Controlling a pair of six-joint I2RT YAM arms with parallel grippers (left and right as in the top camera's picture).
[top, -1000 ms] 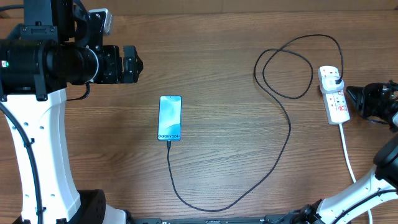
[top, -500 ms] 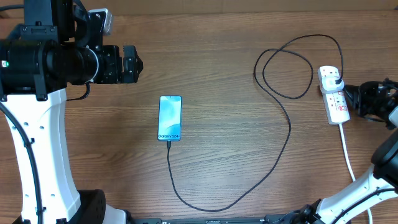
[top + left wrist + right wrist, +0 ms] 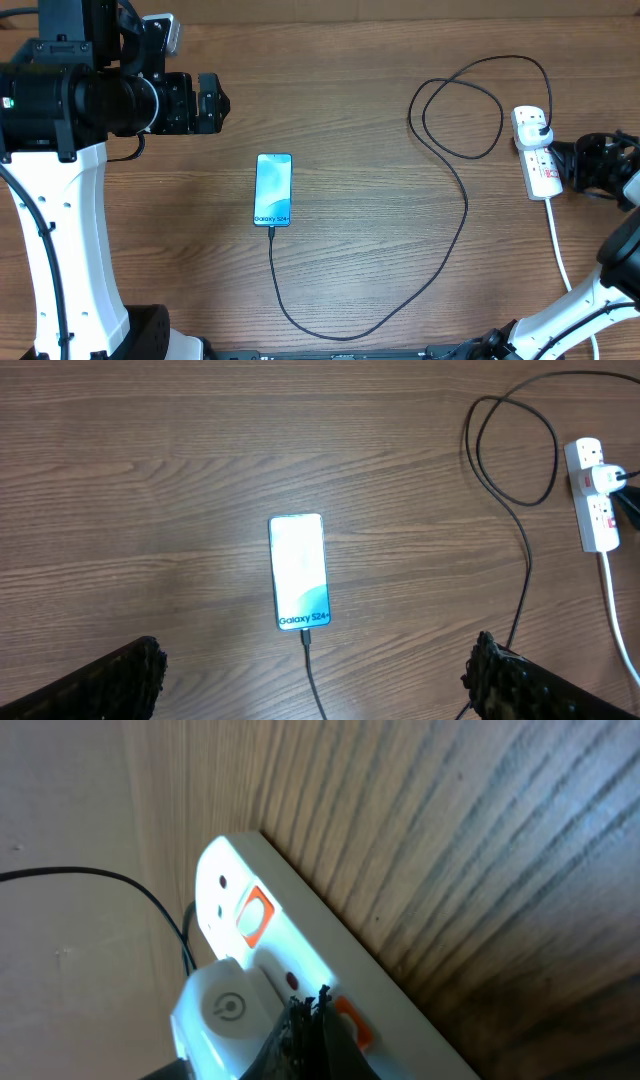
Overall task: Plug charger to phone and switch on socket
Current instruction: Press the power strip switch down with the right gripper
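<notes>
The phone (image 3: pixel 273 190) lies flat mid-table with its blue screen lit, and it also shows in the left wrist view (image 3: pixel 298 570). The charger (image 3: pixel 466 205) is a thin black cable whose tip sits in the phone's lower end (image 3: pixel 306 639). It loops across the table to the socket (image 3: pixel 537 152), a white strip at the right. My right gripper (image 3: pixel 316 1004) is shut, and its tips press on the socket (image 3: pixel 300 945) between a white plug block (image 3: pixel 215 1010) and an orange switch (image 3: pixel 352 1023). My left gripper (image 3: pixel 315 665) hangs open high above the phone, holding nothing.
A second orange switch (image 3: pixel 256 915) sits farther along the strip. The socket's thick white cord (image 3: pixel 558 250) runs toward the table's near edge. The charger cable makes a wide loop (image 3: pixel 460 105) left of the socket. The left arm's body (image 3: pixel 60 100) stands at the far left.
My right gripper has edged left, closer onto the socket. The phone, cable and left arm have not moved.
</notes>
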